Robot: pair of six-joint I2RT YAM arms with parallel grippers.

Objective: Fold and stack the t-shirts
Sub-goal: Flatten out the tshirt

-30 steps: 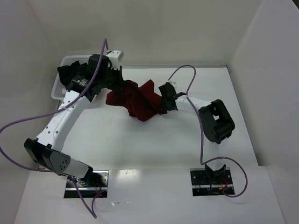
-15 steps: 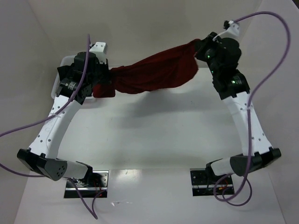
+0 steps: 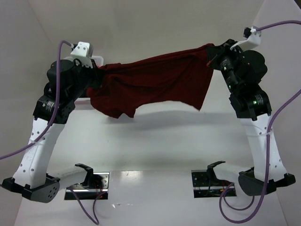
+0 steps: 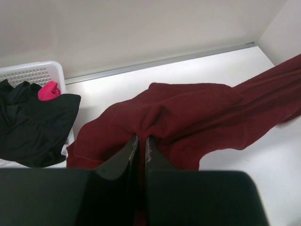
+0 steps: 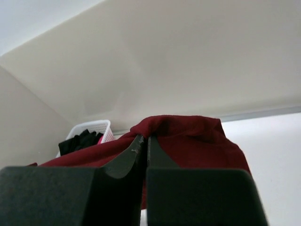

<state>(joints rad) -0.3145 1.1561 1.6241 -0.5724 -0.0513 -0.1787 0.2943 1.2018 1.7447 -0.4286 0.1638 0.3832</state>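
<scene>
The maroon t-shirt hangs in the air, stretched like a banner from just beside the basket out to the side far from it, above the table. Its lower edge sags unevenly, with a bunched lobe at the basket end and a pointed corner at the far end. My left gripper, fingers pressed nearly together, pinches a fold of maroon cloth at the basket end. My right gripper, also pressed together, pinches the end farthest from the basket. The black t-shirt, with a pink cloth beside it, lies in the basket and spills over its wall.

I judge this to be the spreading step, before any fold. To do it well, I should grip firmly, pull away from the basket only until the top edge goes taut, and level both hands. Then I should lower the shirt so its hanging edge meets the table first, clear of the basket. The bunching at the basket end suggests several layers in that pinch.
</scene>
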